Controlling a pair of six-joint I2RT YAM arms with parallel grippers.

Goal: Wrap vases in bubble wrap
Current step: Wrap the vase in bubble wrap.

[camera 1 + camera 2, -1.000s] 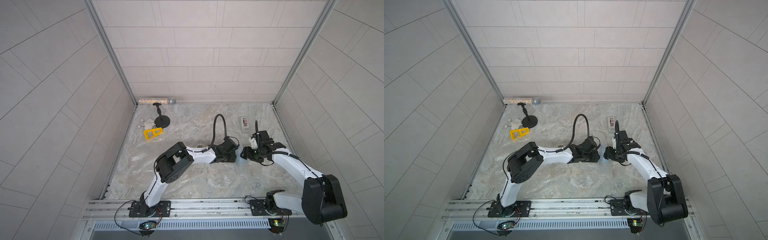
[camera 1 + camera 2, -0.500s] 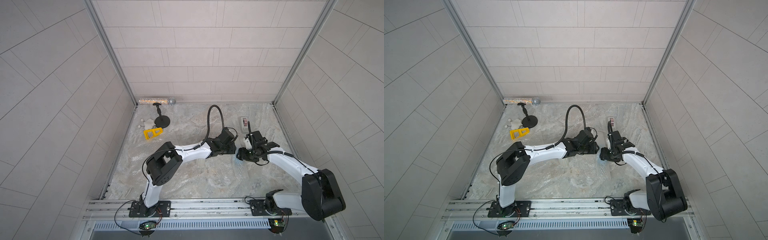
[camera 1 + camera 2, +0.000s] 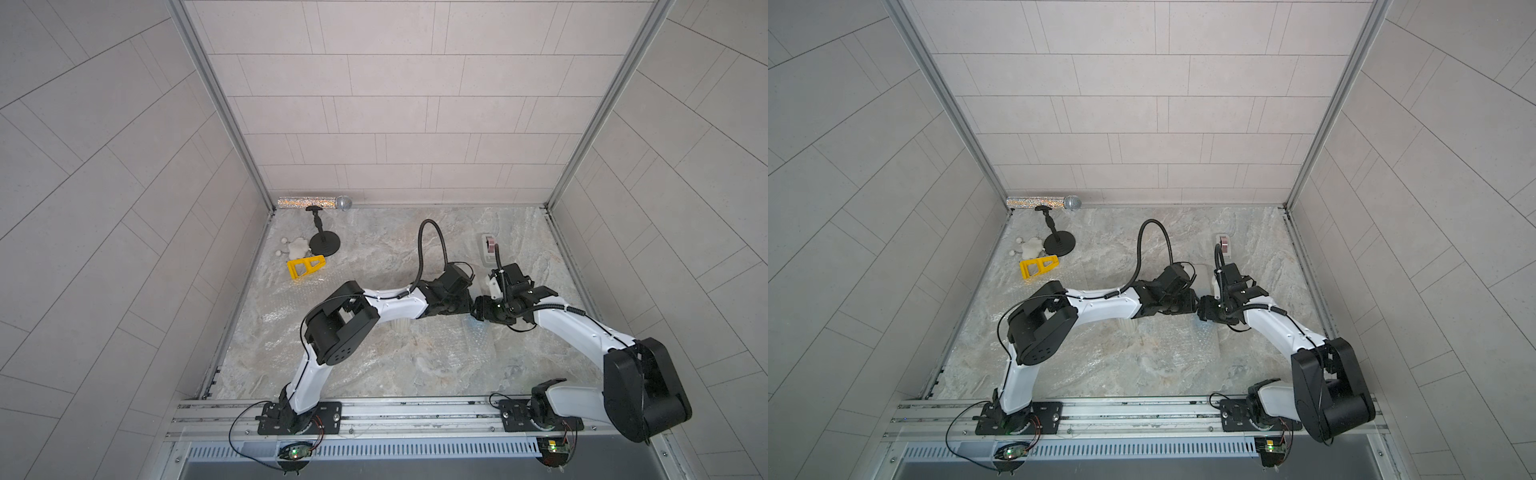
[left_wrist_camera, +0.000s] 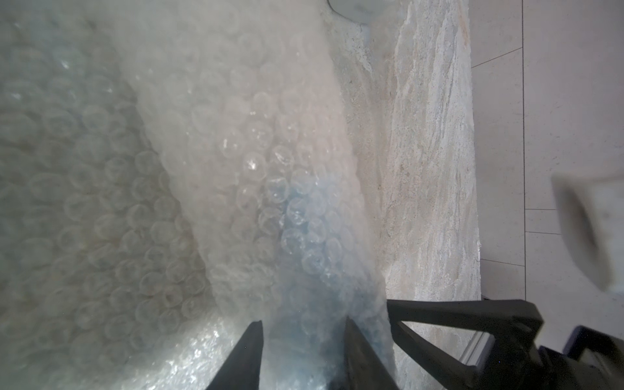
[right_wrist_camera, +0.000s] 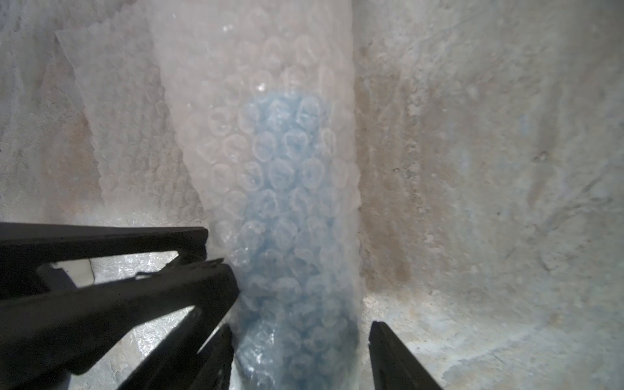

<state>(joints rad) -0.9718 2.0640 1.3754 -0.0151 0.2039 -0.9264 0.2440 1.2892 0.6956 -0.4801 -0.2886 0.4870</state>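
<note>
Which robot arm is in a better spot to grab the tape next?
Probably the right. The tape dispenser sits just beyond the right gripper, on that arm's side. The left gripper, open at the side of the wrapped blue vase, would have to reach past the right arm.

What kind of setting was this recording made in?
Likely a lab robot cell, not a home: a left arm and right arm bolted to a rail, and a marble-look tabletop boxed in by tiled panels.
</note>
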